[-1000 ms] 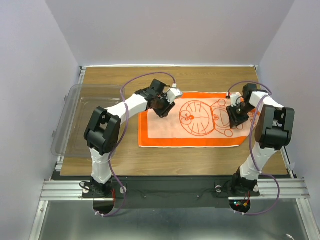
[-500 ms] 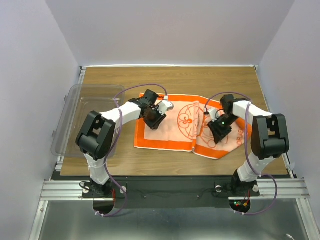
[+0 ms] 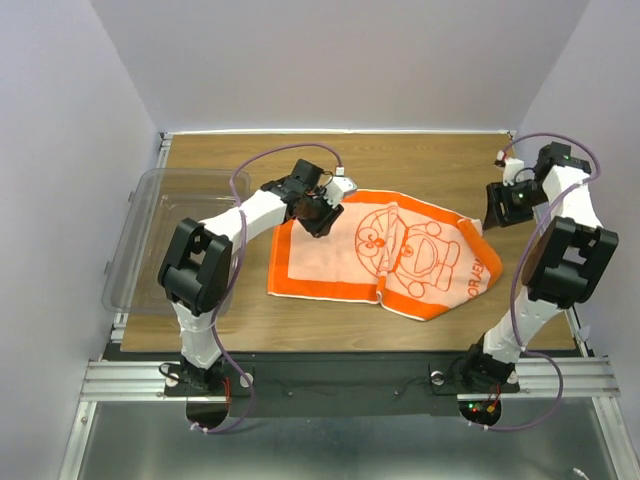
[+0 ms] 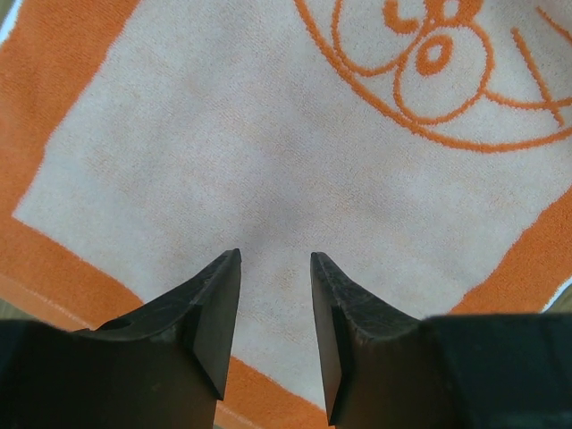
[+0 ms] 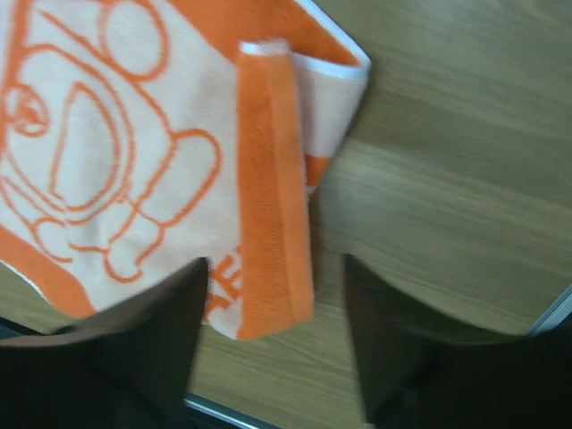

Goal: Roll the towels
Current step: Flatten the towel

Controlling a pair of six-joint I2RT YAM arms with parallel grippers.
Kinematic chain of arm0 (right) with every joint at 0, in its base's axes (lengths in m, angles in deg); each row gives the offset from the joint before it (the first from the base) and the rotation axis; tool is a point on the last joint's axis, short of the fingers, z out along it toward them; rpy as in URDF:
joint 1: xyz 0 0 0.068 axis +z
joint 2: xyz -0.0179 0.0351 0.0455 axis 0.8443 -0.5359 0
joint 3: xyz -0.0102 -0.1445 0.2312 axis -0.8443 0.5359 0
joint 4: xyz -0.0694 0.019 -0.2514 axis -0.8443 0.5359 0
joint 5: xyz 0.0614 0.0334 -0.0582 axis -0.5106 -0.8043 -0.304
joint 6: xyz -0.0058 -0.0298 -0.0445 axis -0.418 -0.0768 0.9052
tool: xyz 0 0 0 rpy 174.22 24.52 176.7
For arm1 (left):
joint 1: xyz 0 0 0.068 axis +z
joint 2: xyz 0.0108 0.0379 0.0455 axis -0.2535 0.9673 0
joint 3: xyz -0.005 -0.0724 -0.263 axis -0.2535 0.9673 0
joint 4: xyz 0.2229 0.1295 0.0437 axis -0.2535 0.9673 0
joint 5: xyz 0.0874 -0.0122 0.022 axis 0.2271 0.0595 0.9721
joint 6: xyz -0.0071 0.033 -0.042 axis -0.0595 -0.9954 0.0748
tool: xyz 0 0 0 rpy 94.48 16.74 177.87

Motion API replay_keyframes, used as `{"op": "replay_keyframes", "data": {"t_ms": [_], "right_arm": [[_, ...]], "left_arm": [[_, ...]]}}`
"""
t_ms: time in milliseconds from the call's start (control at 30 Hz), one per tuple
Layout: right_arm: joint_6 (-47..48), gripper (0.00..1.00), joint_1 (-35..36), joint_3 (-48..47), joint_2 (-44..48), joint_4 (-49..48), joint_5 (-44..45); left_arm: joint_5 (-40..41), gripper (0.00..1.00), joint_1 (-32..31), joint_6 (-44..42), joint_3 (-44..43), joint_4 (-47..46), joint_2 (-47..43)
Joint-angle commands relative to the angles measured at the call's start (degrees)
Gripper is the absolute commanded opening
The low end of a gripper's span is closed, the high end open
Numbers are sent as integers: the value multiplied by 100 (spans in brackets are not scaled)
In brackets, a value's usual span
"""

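The orange towel lies skewed on the wooden table, cat drawing facing up. Its right end is folded over in a narrow orange strip. My left gripper hovers over the towel's left part. In the left wrist view the gripper is open with a narrow gap and empty, above the white panel. My right gripper is off the towel's far right corner. In the right wrist view it is wide open and empty above the folded end of the towel.
A clear plastic tub stands at the table's left edge. Bare wood shows behind the towel and right of it. A metal rail runs along the near edge by the arm bases.
My right gripper has let go of the towel's right end and swung back and right. The towel is still skewed, its right end now folded over. My left gripper has shifted slightly back.
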Motion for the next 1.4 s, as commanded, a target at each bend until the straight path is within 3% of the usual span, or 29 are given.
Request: {"op": "replay_keyframes", "data": {"t_ms": [0,33,167,367,400,567,600,633,867,933,1033,1133,1200,1367], "right_arm": [[326,73,-98,-109,-377,375,458],[431,79,-141,13,-430,453,554],[765,84,-369,295,-518,814,573],[1056,78,-467,1104,-561,884,266],[1039,64,-467,1078,-614,937,134],[1126,24,-292,236,-720,1649,-1113],[900,6,-196,113,-685,1649,-1211],[829,1,40,-97,-589,1649,-1438],[-224,1,1613,-697,-553,1527,-2502],[-664,1,1896,-505,-562,1184,-2688],[-1560,0,2528,127,-465,-181,-2803],[-2230,21,3013,305,-535,-897,-2837],[-2319,62,3022,200,-658,-917,-2803],[-1661,66,2777,224,61,-584,-1576]], "left_arm": [[-208,50,1,101,-22,-102,86],[-208,50,1,119,49,-146,68],[-243,53,1,128,260,-234,-11],[-323,54,1,154,409,-322,-72],[-340,54,1,163,410,-323,-73],[-340,54,1,215,392,-375,-11],[-358,53,10,233,375,-375,-2],[-419,53,10,320,340,-393,-20],[-1234,53,554,865,199,-524,-336],[-1499,53,792,1094,198,-586,-442],[-1913,53,1205,1358,313,-841,-740],[-1940,53,1267,1306,330,-903,-968],[-1905,54,1267,1349,330,-903,-995],[-1940,54,1249,1393,374,-859,-908]]}}
